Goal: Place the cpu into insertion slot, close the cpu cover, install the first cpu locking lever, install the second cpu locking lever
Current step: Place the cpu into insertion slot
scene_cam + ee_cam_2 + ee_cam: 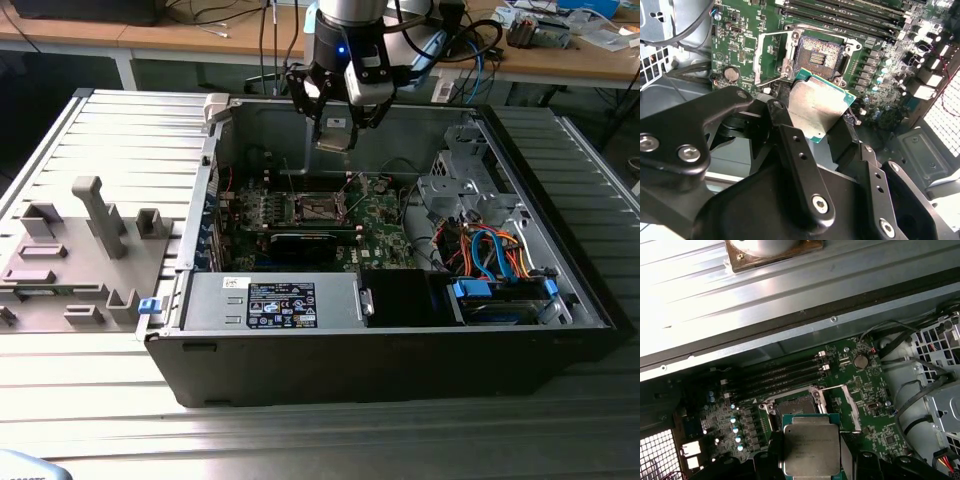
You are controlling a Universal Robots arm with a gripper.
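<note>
My gripper [335, 128] hangs over the open computer case, shut on the cpu [333, 137], a flat square chip with a silver-grey top. In both wrist views the cpu [815, 107] [811, 447] sits between black fingers [781, 116], raised above the green motherboard [737, 47]. The insertion slot [819, 56] [794, 406] lies bare just beyond the chip, its dark contact field showing. The cpu cover [756, 59] [856, 412], a thin silvery frame, stands swung open beside the slot. A thin wire lever [774, 80] juts out near the socket. The slot [318, 208] is below the gripper in the exterior view.
Long memory slots [782, 372] run beside the socket. A black card [305, 243], a grey power supply [290, 300] and a drive cage with coloured cables [490, 255] crowd the case. A grey fixture tray [80, 250] lies at the exterior view's left.
</note>
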